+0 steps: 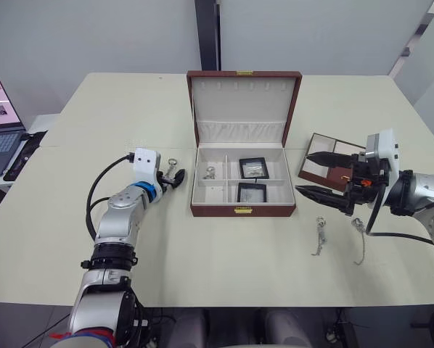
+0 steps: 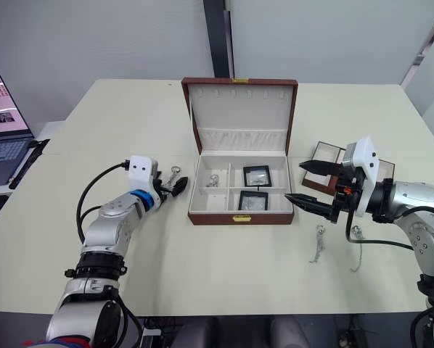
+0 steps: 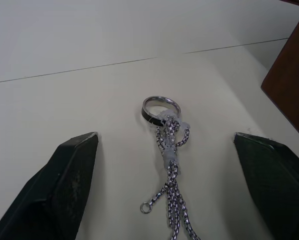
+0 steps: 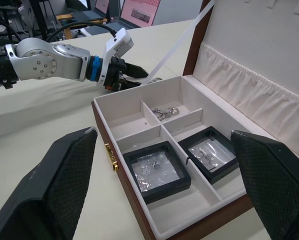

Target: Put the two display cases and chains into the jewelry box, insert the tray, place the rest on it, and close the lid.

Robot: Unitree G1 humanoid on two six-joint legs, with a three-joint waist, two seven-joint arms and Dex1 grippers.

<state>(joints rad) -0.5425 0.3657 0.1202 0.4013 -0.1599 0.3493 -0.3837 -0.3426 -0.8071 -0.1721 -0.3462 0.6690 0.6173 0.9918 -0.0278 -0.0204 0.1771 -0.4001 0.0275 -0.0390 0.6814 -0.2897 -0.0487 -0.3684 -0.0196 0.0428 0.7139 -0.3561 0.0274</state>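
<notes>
Already the jewelry box [image 1: 243, 181] stands open mid-bench with both display cases [image 1: 254, 168] seated in its right-hand compartments and one chain [image 1: 210, 173] in the upper left one. Just left of the box, a second chain with a ring [image 3: 162, 106] lies on the bench [image 1: 202, 254], framed by the left gripper [image 1: 172, 176], whose jaws are spread wide on either side of it and grasp nothing. This chain looks light, limp and slippery: it will sag and slide, so the bunched knot just below the ring seems the surest place to pinch, low against the surface. The right gripper [image 1: 326, 181] hovers beside the box's right wall, jaws likewise parted and empty. Behind it the tray [image 1: 322, 163] rests near the box, and two more chains [image 1: 319, 235] lie stretched out on the bench nearer the robot.
</notes>
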